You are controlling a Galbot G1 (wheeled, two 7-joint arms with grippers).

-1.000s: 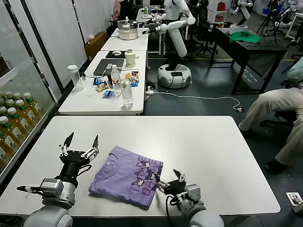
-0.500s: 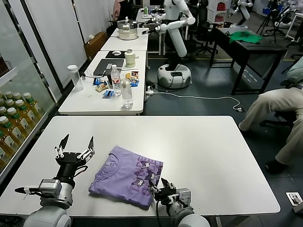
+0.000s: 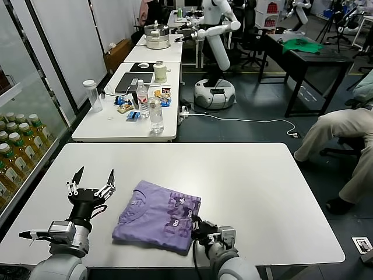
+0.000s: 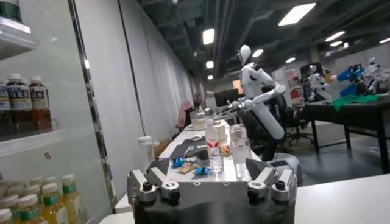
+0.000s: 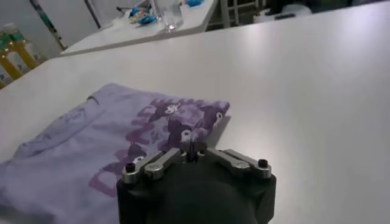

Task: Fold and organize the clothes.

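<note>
The lavender-purple T-shirt (image 3: 157,219) lies folded into a rough rectangle on the white table (image 3: 250,186), its darker purple print facing up. It also shows in the right wrist view (image 5: 109,140). My right gripper (image 3: 195,224) is low at the shirt's near right edge with its fingers shut together (image 5: 192,149). It touches the printed part, and I cannot tell whether fabric is pinched. My left gripper (image 3: 93,175) is open and empty, raised just left of the shirt. In the left wrist view (image 4: 210,182) it points out across the room.
A second white table (image 3: 125,125) behind holds water bottles, snacks and a laptop. A shelf of bottled drinks (image 3: 17,146) stands at the left. A seated person (image 3: 344,134) is at the right. A bright green garment (image 3: 303,45) lies on a far dark table.
My right gripper has moved left onto the shirt's near right edge and shut. My left gripper dropped slightly, then held still.
</note>
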